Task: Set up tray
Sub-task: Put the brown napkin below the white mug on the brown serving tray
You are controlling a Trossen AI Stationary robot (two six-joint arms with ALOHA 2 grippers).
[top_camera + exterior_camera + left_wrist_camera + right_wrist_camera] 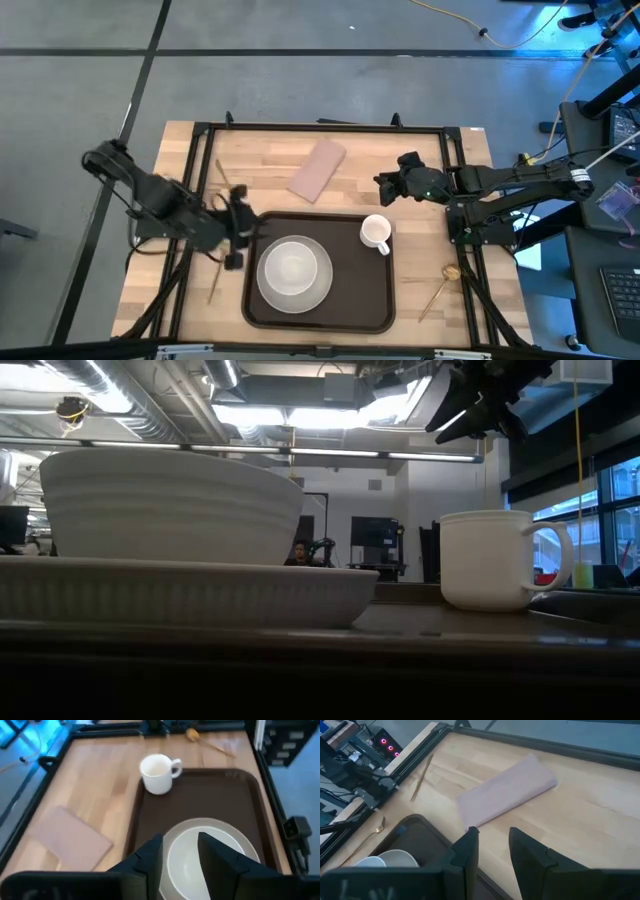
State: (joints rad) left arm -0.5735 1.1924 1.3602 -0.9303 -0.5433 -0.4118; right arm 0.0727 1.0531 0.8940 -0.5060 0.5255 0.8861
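High view: the tray (375,300) lies at the table's near middle, with the plate (294,272) and a bowl (292,265) stacked on its left half and the mug (376,233) in its far right corner. My left gripper (238,228) hangs at the tray's left edge, just beside the plate; its fingers stand a little apart with nothing between them. My right gripper (388,188) hovers over bare wood beyond the tray, between the mug and the napkin (318,169), fingers likewise narrowly parted and empty.

I judge the napkin or the cutlery to be next. A spoon (437,290) lies off the tray to the right, and thin utensils (222,182) lie off it to the left.

To do this well, I would drop my right gripper squarely over the napkin's short edge, pinch low against the wood so the cloth does not slide, then lift clear of the rim before crossing. My left should pull away from the plate first, lest it nudge the stack.
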